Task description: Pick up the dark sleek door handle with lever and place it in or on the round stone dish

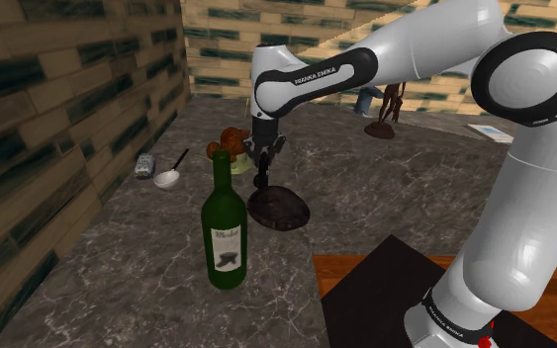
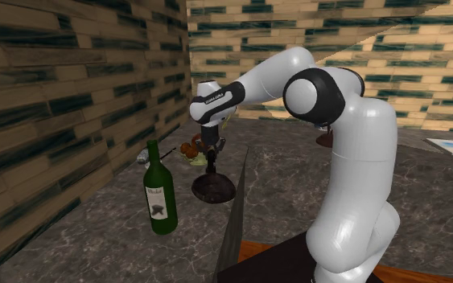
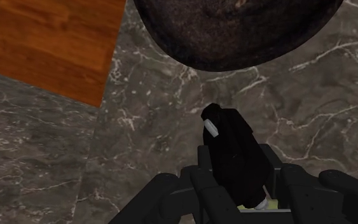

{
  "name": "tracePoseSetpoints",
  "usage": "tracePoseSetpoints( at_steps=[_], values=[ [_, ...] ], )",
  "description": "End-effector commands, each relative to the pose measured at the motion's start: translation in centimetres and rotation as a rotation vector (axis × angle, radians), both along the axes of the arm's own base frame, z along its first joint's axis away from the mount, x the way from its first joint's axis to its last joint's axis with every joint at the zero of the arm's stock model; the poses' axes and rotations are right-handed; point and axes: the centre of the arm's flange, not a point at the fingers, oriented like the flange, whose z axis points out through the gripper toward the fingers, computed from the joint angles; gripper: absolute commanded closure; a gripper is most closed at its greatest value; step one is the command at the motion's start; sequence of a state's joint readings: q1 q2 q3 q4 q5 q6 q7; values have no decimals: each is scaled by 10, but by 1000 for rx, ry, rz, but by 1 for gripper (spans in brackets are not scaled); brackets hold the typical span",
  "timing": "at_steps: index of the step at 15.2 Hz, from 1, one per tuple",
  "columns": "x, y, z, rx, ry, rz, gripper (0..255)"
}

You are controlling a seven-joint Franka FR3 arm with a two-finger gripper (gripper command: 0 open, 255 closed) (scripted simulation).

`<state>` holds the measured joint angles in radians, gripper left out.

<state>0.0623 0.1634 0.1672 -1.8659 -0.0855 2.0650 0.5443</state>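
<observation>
The gripper [image 3: 234, 183] holds the dark door handle [image 3: 231, 153].
Fingers are closed on it, above the marble counter [image 3: 311, 121], near the round dish [image 3: 234, 32].

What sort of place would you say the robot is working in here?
Likely a home kitchen, though I can't be certain: a dark veined stone counter against a brick-patterned wall, with a green wine bottle and a white ladle on it.
</observation>
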Motion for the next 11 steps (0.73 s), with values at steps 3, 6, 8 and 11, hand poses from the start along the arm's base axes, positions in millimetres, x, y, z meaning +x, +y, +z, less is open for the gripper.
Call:
tracePoseSetpoints(
  at_steps=[3,6,8,11],
  values=[
    [0,0,21,0,0,0,255],
    [0,0,37,0,0,0,255],
    [0,0,47,0,0,0,255],
    [0,0,63,0,0,0,255]
  ],
)
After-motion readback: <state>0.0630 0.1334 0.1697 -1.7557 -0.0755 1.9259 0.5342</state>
